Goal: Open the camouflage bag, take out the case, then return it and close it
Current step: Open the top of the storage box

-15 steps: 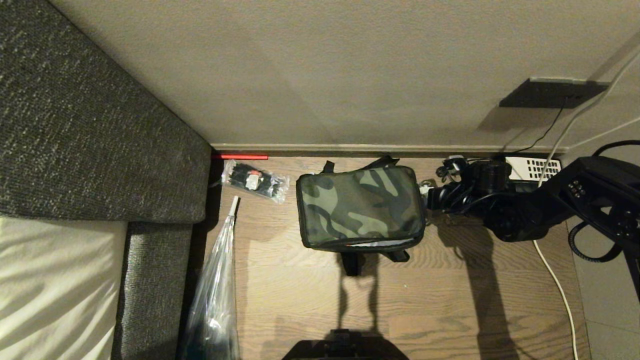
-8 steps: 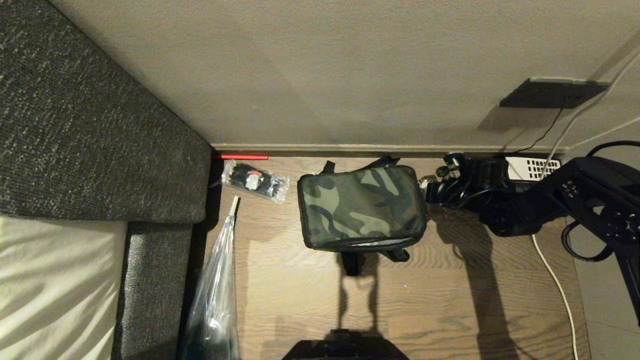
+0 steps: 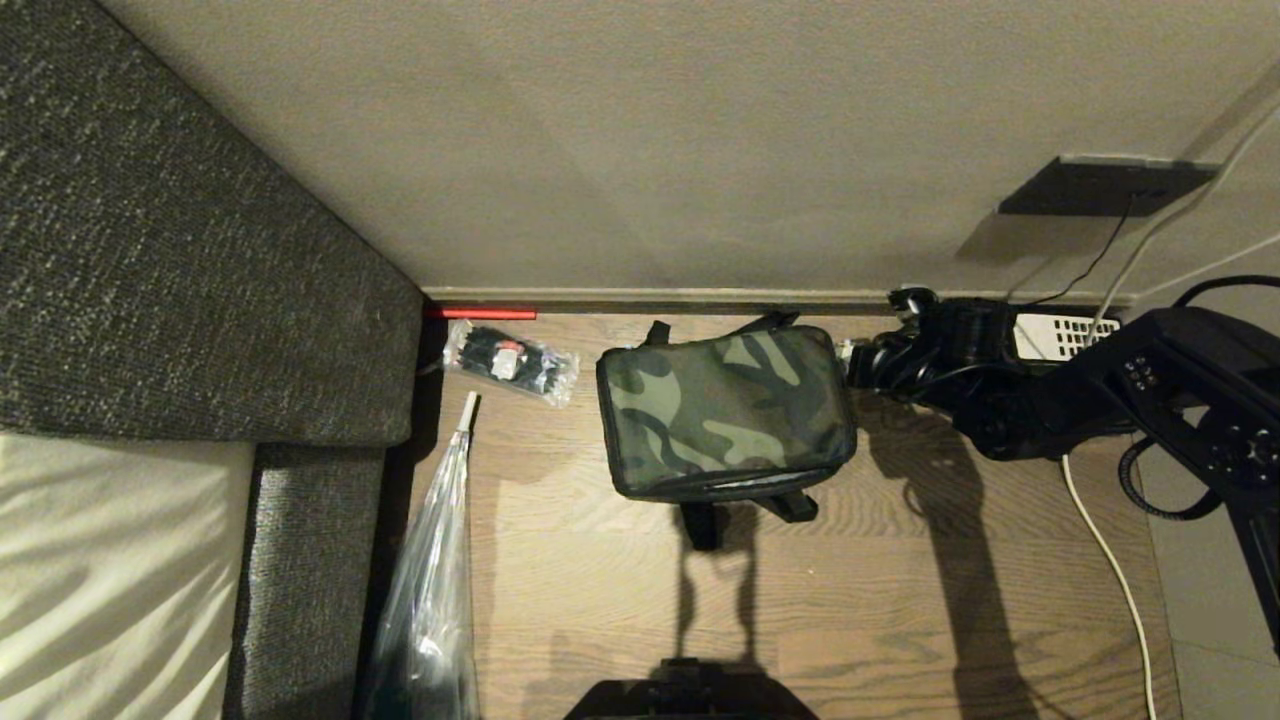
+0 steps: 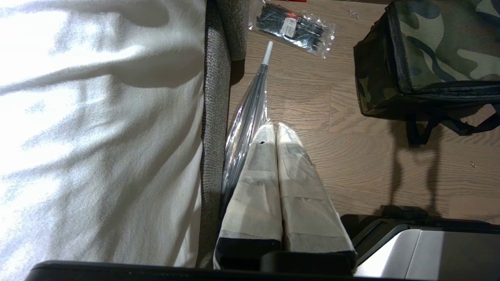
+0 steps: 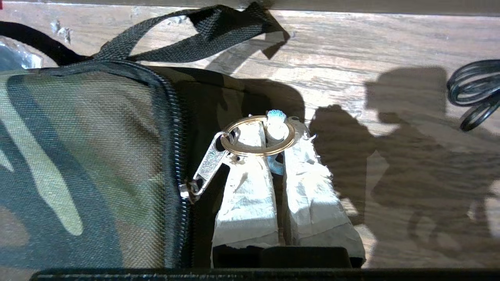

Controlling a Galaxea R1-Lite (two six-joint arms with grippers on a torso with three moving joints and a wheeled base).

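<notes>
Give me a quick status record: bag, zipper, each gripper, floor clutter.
bag: camouflage bag on the wood floor by the wall, lid down
zipper: metal pull on the bag's side edge, with a key ring
right gripper: at the bag's far right corner, shut, tips through the key ring
left gripper: shut, parked over the floor beside the sofa
case: not visible
clutter: packet of black ties, clear wrapped umbrella, white cable
</notes>
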